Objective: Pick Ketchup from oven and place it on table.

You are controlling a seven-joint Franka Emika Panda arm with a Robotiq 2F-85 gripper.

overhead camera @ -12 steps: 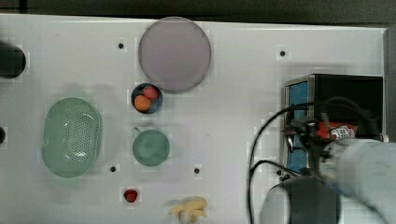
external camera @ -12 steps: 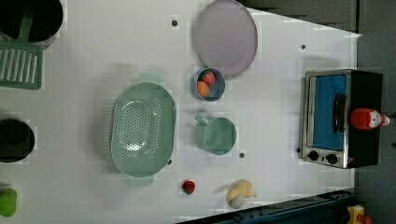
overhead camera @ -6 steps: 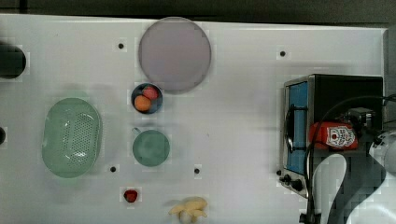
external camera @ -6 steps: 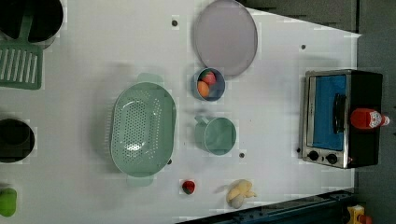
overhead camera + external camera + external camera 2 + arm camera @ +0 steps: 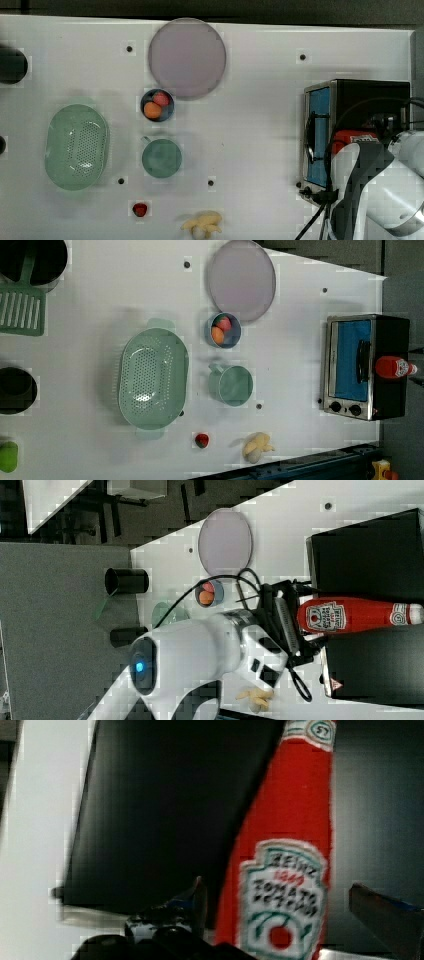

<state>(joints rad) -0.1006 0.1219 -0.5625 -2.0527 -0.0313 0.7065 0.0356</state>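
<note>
Here my fingers (image 5: 192, 902) stand wide apart, flanking the ketchup (image 5: 290, 865) atop the oven's (image 5: 165, 805) black roof above the white table (image 5: 250, 100).

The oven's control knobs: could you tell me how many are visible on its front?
2. On the oven in the left view, one knob and a second knob sit side by side on the silver strip beside the blue glass door. Others may be hidden.

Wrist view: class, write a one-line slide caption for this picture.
Open gripper straddling the ketchup lying on its side on the oven top, fingers apart either side, not yet gripping.
</note>
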